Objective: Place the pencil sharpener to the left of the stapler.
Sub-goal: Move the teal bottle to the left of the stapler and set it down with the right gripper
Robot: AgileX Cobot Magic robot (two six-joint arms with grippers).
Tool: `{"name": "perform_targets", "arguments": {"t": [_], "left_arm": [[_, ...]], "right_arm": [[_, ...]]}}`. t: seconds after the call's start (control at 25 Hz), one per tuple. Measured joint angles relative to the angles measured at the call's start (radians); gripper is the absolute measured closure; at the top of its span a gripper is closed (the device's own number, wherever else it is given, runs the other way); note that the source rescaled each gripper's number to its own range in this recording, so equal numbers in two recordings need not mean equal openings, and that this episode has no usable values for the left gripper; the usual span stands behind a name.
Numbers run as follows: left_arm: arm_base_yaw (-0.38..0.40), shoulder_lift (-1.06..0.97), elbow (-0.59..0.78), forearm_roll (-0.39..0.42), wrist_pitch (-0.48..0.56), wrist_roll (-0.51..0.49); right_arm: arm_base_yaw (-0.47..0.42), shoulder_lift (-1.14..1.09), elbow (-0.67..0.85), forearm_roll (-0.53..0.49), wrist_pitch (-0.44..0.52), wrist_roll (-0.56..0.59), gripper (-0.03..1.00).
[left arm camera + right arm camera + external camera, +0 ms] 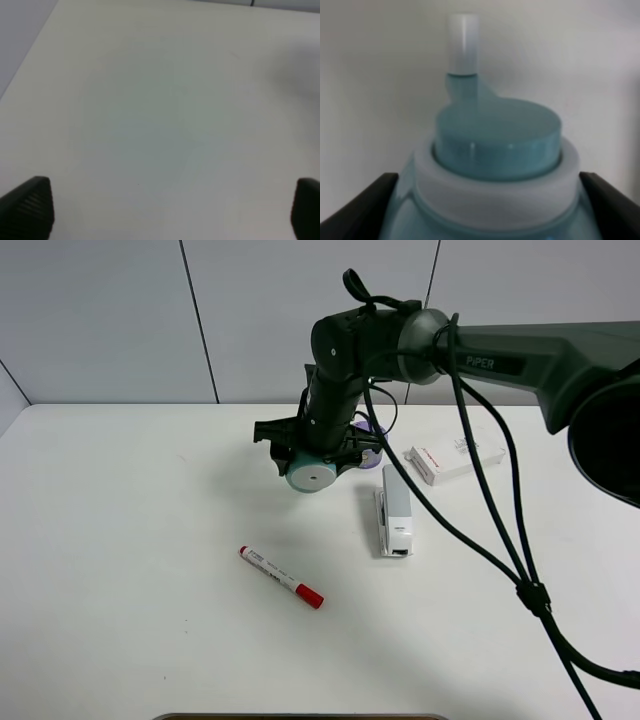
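Note:
The teal pencil sharpener (311, 474) with its white round face is held in my right gripper (318, 453), which is shut on it. It is left of and slightly behind the grey-and-white stapler (395, 510), which lies flat on the table. The sharpener is held clear of the table. In the right wrist view the sharpener (495, 165) fills the frame between two black fingers (355, 207), with its white knob (463, 42) pointing away. My left gripper (170, 210) is open over bare tabletop, and it is out of the exterior view.
A white flat box with red print (453, 460) lies behind and right of the stapler. A purple cylinder (369, 429) peeks out behind the right arm. A red-capped marker (281, 577) lies toward the front. The right arm's cables (480, 530) hang over the right side.

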Motion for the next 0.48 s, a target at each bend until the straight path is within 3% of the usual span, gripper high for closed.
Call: {"name": "perform_targets", "arguments": {"t": [0.48], "left_arm": [[0.000, 0.000, 0.000, 0.000, 0.000, 0.000]], "right_arm": [[0.021, 0.083, 0.000, 0.010, -0.010, -0.008, 0.93]]}}
